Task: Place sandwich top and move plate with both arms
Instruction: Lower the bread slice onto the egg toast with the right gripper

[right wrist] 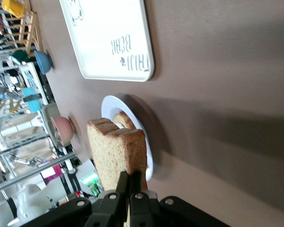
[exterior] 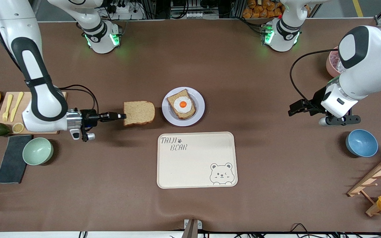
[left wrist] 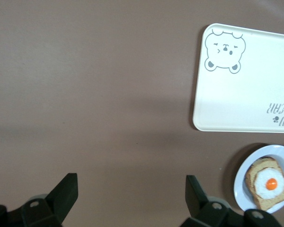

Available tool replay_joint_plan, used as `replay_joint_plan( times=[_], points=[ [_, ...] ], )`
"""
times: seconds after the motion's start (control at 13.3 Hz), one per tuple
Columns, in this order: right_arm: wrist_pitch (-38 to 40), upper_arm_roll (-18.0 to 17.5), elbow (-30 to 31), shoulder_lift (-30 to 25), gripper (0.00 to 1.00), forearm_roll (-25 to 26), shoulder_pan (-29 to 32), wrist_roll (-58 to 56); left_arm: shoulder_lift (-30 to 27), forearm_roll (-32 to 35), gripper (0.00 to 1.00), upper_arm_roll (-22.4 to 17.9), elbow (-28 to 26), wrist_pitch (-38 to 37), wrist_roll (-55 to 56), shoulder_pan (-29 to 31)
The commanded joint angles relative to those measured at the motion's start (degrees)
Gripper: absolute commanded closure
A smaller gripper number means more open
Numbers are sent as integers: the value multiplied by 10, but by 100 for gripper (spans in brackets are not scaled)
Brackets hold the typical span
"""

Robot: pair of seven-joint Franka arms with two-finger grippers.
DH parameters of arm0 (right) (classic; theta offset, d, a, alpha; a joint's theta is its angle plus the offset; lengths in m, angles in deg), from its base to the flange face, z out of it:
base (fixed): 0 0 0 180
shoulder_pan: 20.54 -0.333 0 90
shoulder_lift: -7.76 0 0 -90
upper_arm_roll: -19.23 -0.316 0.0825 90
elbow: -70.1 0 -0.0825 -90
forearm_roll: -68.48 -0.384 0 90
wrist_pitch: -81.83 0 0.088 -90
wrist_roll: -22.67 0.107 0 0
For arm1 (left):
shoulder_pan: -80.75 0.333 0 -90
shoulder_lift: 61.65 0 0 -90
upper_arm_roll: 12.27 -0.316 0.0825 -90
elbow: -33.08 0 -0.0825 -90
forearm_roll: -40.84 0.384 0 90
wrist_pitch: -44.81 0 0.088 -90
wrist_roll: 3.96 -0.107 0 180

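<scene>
Right gripper (exterior: 121, 116): fingers pinched shut on the crust edge of the sandwich top (exterior: 139, 113); slice extends flat ahead of the fingertips, held above the tabletop (exterior: 230, 72), just beside the plate (exterior: 198, 114) with the egg slice (exterior: 181, 104). Bread looks light, soft, crumbly; edge grip suits it, gentle squeeze. Left gripper (exterior: 295, 109) waits, fingers spread wide, nothing between them. Brown tabletop; room beside the plate.

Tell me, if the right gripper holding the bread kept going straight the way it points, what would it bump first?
Probably the plate with the egg bread: the right gripper, shut on the sandwich top, points at it, though height is unclear.
</scene>
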Motion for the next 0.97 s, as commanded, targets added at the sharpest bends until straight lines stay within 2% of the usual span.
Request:
replay_joint_plan(
  times=[0.0,0.37,0.9],
  points=[
    [-67,5,45,-30,100,-56,-52,6,2,-13,0,2,-2,8,6,0],
    [-85,5,68,-32,100,-112,-86,5,11,-13,0,2,-3,8,5,-7],
    [-193,5,98,-37,100,-176,-190,6,1,-5,0,10,3,2,-4,-3]
  ],
)
